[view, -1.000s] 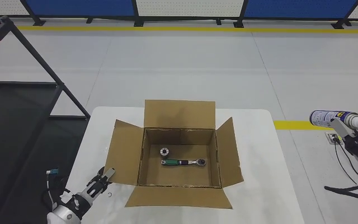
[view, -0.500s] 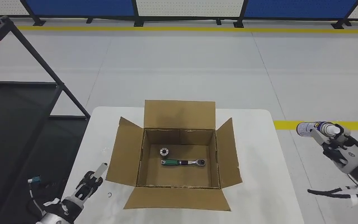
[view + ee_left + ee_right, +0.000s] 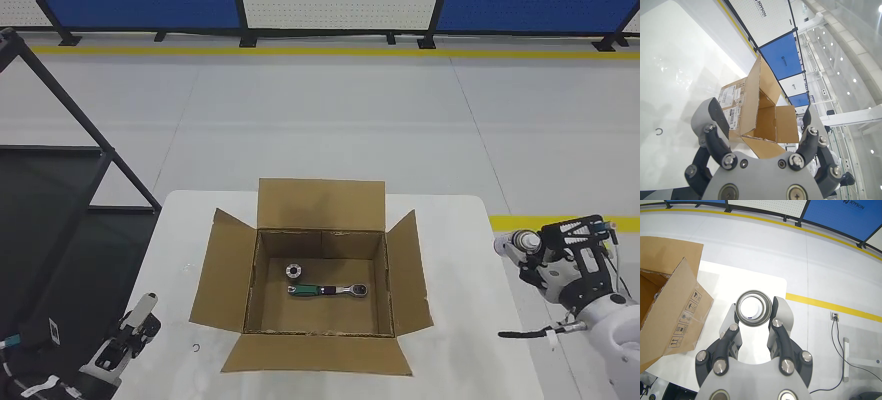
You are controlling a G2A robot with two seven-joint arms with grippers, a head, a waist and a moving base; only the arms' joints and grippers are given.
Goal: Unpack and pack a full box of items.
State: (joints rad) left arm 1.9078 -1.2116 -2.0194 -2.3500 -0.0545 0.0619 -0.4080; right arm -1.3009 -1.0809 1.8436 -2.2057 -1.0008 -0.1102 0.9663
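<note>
An open cardboard box stands mid-table with its flaps spread. Inside lie a green-handled ratchet wrench and a small round metal socket. My right gripper hovers at the table's right edge, shut on a spray can. The right wrist view shows the can end-on between the gripper pads, beside the box's right flap. My left gripper sits low off the table's front-left corner. In its wrist view the gripper is open and holds nothing, facing the box.
A small C-shaped ring lies on the white table left of the front flap. A black metal frame stands left of the table. On the floor to the right are a socket and cable.
The right arm brought the spray can leftward and down to the table's right edge, turning it a little. The left arm drew back toward the front-left, away from the box.
</note>
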